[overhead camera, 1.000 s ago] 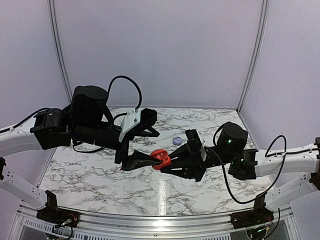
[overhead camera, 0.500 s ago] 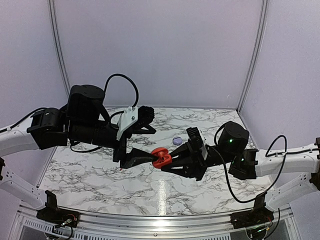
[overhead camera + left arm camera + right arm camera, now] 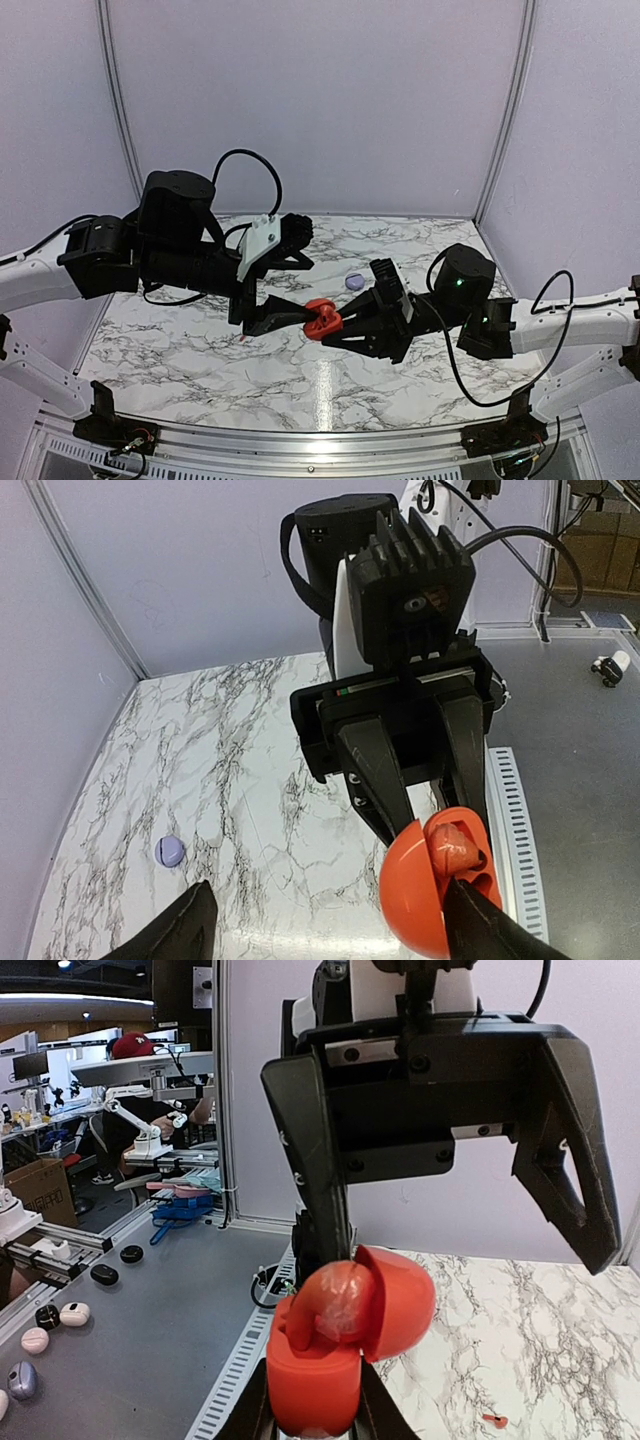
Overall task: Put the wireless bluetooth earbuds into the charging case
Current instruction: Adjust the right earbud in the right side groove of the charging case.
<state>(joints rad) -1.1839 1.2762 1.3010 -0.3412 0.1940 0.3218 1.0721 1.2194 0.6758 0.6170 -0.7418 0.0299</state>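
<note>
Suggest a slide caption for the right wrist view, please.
Right gripper holds the open red case at the open left gripper; a tiny red earbud lies on the table.

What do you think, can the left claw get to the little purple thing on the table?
Probably yes. The left claw is open and empty, and the purple thing lies alone on the table, nothing over it. It need only swing away from the red case in the right claw and come well down to the table.
</note>
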